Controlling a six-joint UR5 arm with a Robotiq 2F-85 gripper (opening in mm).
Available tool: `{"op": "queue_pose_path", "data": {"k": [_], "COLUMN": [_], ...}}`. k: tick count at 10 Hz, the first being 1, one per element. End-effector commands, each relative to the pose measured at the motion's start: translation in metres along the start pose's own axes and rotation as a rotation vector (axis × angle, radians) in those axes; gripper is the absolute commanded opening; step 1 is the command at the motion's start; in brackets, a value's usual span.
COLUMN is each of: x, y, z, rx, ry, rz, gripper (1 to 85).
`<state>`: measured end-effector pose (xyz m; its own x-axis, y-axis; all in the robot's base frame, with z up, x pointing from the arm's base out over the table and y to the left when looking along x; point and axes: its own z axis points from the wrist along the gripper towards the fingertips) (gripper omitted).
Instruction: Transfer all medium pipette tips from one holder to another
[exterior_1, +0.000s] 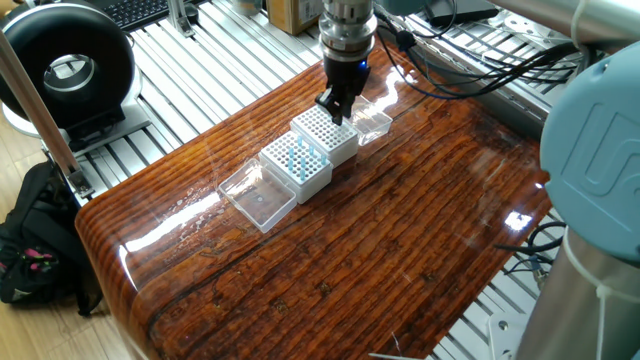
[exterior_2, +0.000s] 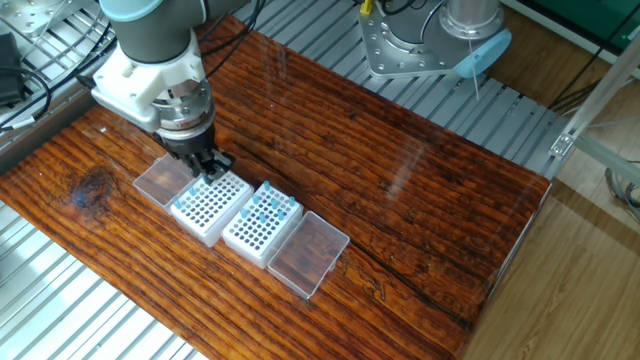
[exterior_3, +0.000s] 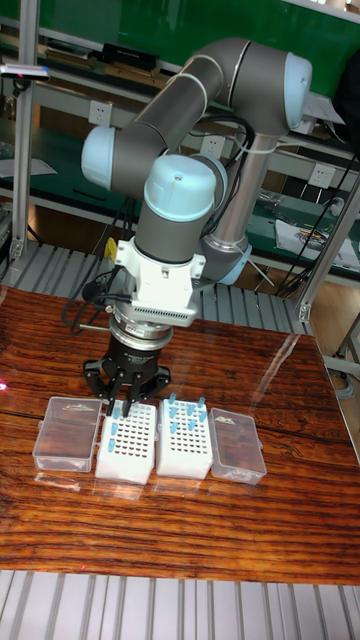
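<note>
Two white grid holders stand side by side on the wooden table. One holder (exterior_1: 298, 162) (exterior_2: 262, 220) (exterior_3: 185, 438) carries several medium pipette tips (exterior_1: 303, 154) (exterior_2: 266, 208) (exterior_3: 186, 412), light-blue and upright. The other holder (exterior_1: 327, 131) (exterior_2: 212, 205) (exterior_3: 128, 442) has a few tips along one edge (exterior_2: 183, 201). My gripper (exterior_1: 333, 106) (exterior_2: 208, 166) (exterior_3: 122, 398) hangs low over that holder's corner. Its fingers are close together, and a light-blue tip (exterior_3: 117, 410) shows just below them.
A clear plastic lid lies at each end of the row (exterior_1: 258, 200) (exterior_1: 372, 124) (exterior_2: 308, 252) (exterior_2: 163, 180). Aluminium rails surround the table. A black ring device (exterior_1: 65, 70) stands off the left side, and a metal bracket (exterior_2: 415, 45) at the far edge.
</note>
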<state>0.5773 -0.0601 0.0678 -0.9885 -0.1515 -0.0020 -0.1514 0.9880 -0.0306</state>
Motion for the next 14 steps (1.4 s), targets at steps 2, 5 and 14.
{"op": "queue_pose_path", "data": {"k": [2,5,14], "x": [-0.003,-0.002,-0.006], "y": [0.002,0.001,0.011], "z": [-0.001,0.000,-0.027], "rx": [-0.008,-0.004,-0.001], "ry": [-0.008,-0.006,0.019], "rz": [0.012,0.015,0.035], "gripper": [24.3,19.3,14.7]}}
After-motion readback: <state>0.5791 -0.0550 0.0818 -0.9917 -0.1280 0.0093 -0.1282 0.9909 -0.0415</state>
